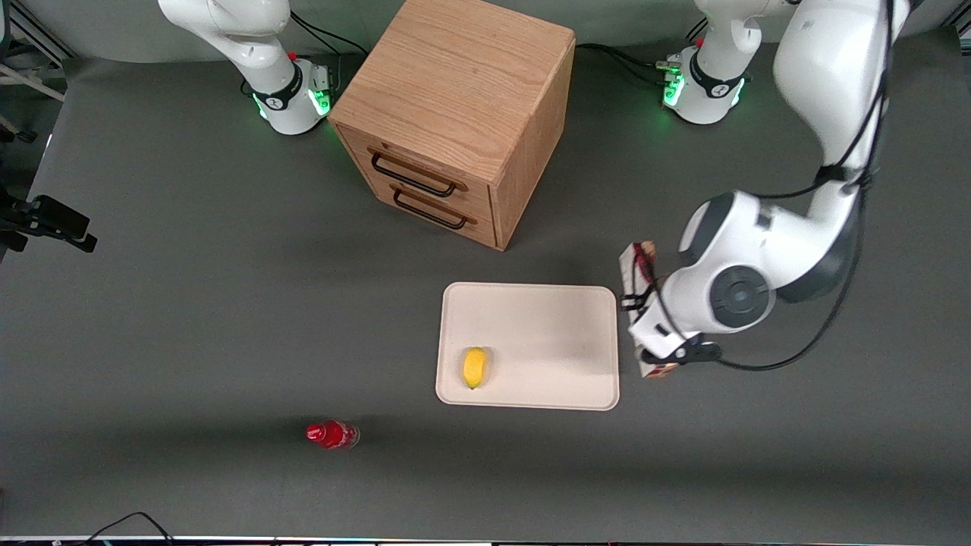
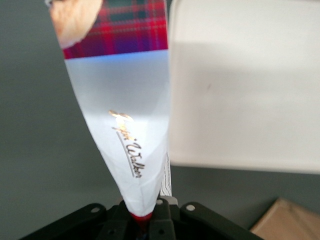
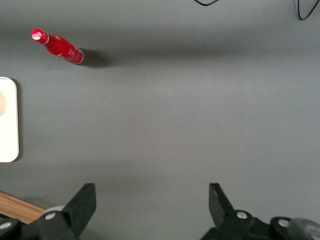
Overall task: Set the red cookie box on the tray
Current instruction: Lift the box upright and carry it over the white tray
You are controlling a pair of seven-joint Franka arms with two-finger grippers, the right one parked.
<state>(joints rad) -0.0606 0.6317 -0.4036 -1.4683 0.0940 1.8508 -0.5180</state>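
My left gripper [image 1: 658,355] is shut on one end of the red cookie box [image 1: 636,267], which lies along the tray's short edge toward the working arm's end of the table, mostly hidden under the wrist. In the left wrist view the box [image 2: 125,110] runs out from my gripper [image 2: 144,220], showing its white patch and then red tartan print, close beside the tray's rim. The tray [image 1: 546,318] is cream-white and flat, and it also shows in the left wrist view [image 2: 245,85]. The box is not over the tray.
A yellow banana [image 1: 475,367] lies on the tray near its front corner. A small red bottle [image 1: 331,434] stands nearer the camera, toward the parked arm's end. The wooden two-drawer cabinet [image 1: 455,114] stands farther from the camera than the tray.
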